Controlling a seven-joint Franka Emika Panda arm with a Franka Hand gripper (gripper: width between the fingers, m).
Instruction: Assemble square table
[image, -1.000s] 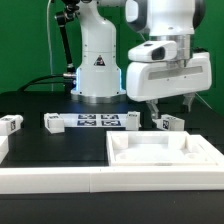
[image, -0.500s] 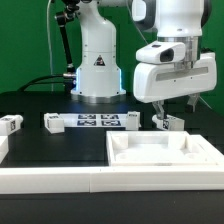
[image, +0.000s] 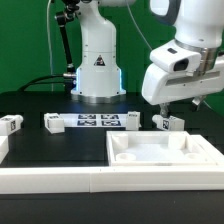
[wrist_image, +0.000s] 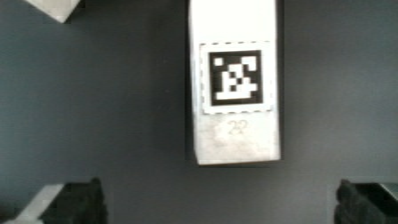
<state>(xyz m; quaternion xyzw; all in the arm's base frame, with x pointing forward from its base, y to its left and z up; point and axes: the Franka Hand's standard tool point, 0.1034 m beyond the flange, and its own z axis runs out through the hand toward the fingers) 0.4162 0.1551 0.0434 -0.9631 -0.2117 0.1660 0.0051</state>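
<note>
Over the exterior view's right part of the black tabletop (image: 80, 145), the claw (image: 172, 106) hangs tilted, fingers (wrist_image: 71, 203) spread wide and holding nothing. Beneath it lies a short white tagged leg (image: 168, 122); the wrist view shows it lengthwise, ahead of the fingertips rather than between them. The square slab (image: 150, 158) rests recessed face up, near this leg. Step judged in hand: reaching for a leg. The next move calls for straddling the leg's narrow width, descending, then closing.

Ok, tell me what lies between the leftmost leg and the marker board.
Another white leg, right beside the marker board, in the exterior view.
</note>
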